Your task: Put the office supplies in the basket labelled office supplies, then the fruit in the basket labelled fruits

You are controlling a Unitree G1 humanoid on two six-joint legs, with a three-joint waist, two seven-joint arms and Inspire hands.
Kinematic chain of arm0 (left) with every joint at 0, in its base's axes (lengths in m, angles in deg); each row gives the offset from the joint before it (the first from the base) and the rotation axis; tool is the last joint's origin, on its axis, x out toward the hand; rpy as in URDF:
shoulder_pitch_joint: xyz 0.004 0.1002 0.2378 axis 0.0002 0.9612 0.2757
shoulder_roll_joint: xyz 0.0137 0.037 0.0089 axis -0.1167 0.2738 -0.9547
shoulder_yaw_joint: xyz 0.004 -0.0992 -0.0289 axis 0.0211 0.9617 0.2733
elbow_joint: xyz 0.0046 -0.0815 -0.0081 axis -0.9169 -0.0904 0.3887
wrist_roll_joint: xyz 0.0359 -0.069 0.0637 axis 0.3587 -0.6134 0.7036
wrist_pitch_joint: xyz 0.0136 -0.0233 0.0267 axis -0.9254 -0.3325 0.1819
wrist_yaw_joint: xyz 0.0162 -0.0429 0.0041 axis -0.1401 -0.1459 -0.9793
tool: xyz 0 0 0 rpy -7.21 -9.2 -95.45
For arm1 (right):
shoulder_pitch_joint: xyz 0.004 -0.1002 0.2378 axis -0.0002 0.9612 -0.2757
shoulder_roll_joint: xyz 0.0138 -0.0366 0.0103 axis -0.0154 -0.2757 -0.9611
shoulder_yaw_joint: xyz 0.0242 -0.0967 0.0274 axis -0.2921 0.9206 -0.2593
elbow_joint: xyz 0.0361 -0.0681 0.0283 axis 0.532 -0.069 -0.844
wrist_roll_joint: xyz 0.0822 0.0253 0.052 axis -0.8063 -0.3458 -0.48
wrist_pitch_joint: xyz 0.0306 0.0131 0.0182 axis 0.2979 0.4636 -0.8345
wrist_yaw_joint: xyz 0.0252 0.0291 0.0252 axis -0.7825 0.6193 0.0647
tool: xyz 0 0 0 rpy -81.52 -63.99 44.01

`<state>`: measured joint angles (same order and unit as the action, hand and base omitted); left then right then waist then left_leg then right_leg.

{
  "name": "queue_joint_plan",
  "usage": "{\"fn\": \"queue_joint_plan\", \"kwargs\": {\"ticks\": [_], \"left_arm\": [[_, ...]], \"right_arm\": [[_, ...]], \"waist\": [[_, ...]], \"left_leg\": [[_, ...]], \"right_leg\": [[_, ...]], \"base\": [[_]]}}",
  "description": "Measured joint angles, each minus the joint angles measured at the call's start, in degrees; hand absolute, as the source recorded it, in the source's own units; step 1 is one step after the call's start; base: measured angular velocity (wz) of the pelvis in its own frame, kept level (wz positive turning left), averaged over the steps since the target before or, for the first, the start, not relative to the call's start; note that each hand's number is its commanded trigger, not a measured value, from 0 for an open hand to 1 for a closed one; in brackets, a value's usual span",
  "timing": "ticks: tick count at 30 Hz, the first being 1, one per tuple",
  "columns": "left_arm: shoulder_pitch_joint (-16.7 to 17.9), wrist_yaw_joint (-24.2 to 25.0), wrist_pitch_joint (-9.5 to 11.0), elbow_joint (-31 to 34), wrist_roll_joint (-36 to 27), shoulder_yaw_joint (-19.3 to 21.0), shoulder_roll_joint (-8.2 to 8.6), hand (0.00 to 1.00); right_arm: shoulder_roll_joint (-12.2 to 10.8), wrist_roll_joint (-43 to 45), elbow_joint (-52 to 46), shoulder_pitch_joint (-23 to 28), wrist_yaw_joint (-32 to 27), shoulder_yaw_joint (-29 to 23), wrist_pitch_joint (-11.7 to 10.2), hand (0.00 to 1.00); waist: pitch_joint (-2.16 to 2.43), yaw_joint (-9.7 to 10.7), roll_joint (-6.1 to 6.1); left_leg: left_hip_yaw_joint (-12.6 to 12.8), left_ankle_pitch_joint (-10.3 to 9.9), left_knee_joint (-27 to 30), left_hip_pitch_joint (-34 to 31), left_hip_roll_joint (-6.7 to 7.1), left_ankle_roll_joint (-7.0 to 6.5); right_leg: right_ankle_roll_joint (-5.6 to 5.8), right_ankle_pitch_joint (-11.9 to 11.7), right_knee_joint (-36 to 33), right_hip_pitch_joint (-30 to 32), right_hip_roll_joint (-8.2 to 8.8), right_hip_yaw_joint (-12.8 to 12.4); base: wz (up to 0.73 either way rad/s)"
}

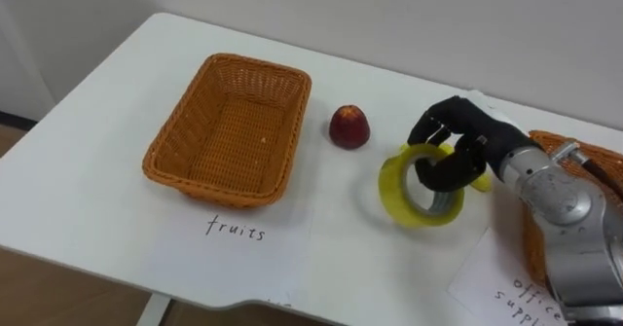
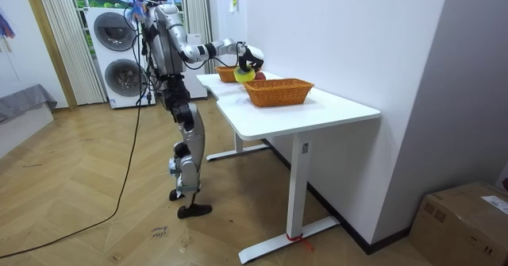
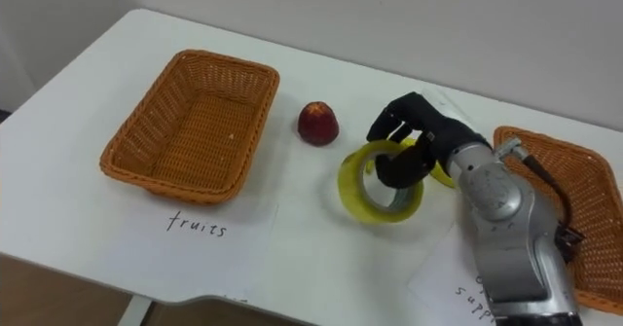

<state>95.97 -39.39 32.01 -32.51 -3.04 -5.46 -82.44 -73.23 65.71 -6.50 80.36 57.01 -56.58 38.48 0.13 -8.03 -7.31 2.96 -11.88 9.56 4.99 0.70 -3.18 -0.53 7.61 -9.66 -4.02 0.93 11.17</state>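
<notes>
Where the right arm reaches in over the counter [image 1: 88, 180], the right hand [image 1: 465, 131] is curled round a yellow tape roll [image 1: 391, 192], thumb hooked through its ring and fingers on the outside. The roll is tilted, its opening facing up and toward the robot; whether its lower rim touches the counter cannot be told.

A red apple [image 1: 348, 127] stands just left of the tape and slightly farther back, with a narrow strip of bare top between them. Left of the apple, close but apart, sits a wicker basket [image 1: 178, 129] with nothing in it; open white surface runs all round it to the counter's left and far edges. Nearer the robot than the apple, a paper sheet [image 1: 243, 243] lies along the front edge.

Right of the apple, beyond tape and hand, a second basket [image 3: 589, 195] lies at the right end, partly covered by the forearm, a second sheet [image 1: 506, 287] before it.
</notes>
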Motion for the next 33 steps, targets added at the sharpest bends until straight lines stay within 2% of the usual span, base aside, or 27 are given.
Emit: {"fn": "queue_joint_plan", "kwargs": {"ticks": [4, 6, 13, 16, 19, 22, 28, 33], "left_arm": [[0.42, 0.02, 0.19, -1.27, 0.04, 0.75, 0.02, 0.00], [0.65, -0.05, 0.19, -1.61, -0.03, 0.76, 0.04, 0.00], [2.48, -0.26, 0.21, -1.87, 0.10, 0.90, 0.09, 0.00], [2.63, -0.17, 0.21, -1.87, 0.07, 0.92, 0.13, 0.00], [3.17, 0.14, 0.22, -1.66, 0.14, 1.23, 0.14, 0.00], [3.59, 0.41, 0.21, -0.19, 0.23, 3.10, 0.21, 0.00], [3.30, 0.39, 0.52, 2.37, 0.19, 4.33, 0.02, 0.00], [3.76, 0.40, 0.61, 2.33, -0.07, 4.33, -0.03, 0.00]], "right_arm": [[-0.05, 0.06, -3.39, 0.02, -1.46, -0.39, -0.30, 1.00], [-0.15, -0.76, -3.64, 0.03, -2.85, -1.18, -1.14, 1.00], [-0.14, -6.03, -3.56, 0.90, -9.48, -6.74, -2.37, 1.00], [-0.10, -6.67, -3.33, 1.64, -12.23, -8.85, -2.59, 1.00], [-0.04, -6.63, -3.18, 1.67, -13.93, -9.96, -2.78, 1.00], [0.08, -6.96, -2.35, 1.70, -14.79, -11.64, -3.05, 1.00], [2.81, -9.07, 2.77, 1.69, -16.47, -14.06, -3.21, 1.00], [2.84, -9.32, 3.51, 2.20, -17.49, -14.60, -3.25, 1.00]], "waist": [[-0.13, 0.41, -0.28], [-0.15, 0.61, -0.28], [-0.67, 1.80, 0.41], [-0.56, 2.09, 0.66], [-0.23, 3.76, 1.04], [-0.16, 4.82, 1.13], [0.16, 4.99, 0.68], [0.18, 6.32, 0.29]], "left_leg": [[-0.06, -0.01, 0.00, -0.06, 0.01, -0.02], [-0.14, -0.01, -0.02, 0.07, 0.02, -0.02], [-0.55, -0.05, 0.08, 0.18, 0.05, -0.06], [-0.42, -0.04, 0.28, -0.41, 0.03, -0.03], [-0.35, -0.04, 0.27, -0.44, 0.03, -0.04], [-0.15, -0.04, 0.25, -0.40, 0.02, -0.03], [0.28, -0.03, 0.23, -0.13, 0.00, -0.03], [0.34, -0.02, -0.01, 0.78, -0.07, -0.01]], "right_leg": [[0.00, 0.00, 0.03, 0.00, -0.01, -0.01], [0.00, 0.00, 0.03, -0.12, -0.01, -0.01], [0.01, 0.00, 0.07, -0.43, 0.01, -0.04], [0.01, 0.00, 0.01, 0.15, 0.03, -0.02], [0.01, 0.01, -0.01, 0.15, 0.06, 0.04], [0.01, 0.01, -0.02, 0.18, 0.07, 0.05], [0.01, 0.01, -0.10, 0.16, 0.05, -0.20], [0.01, 0.01, -0.02, -0.64, -0.06, -0.24]], "base": [[0.00], [0.02], [0.04], [0.00], [0.00], [-0.03], [-0.04], [0.00]]}}
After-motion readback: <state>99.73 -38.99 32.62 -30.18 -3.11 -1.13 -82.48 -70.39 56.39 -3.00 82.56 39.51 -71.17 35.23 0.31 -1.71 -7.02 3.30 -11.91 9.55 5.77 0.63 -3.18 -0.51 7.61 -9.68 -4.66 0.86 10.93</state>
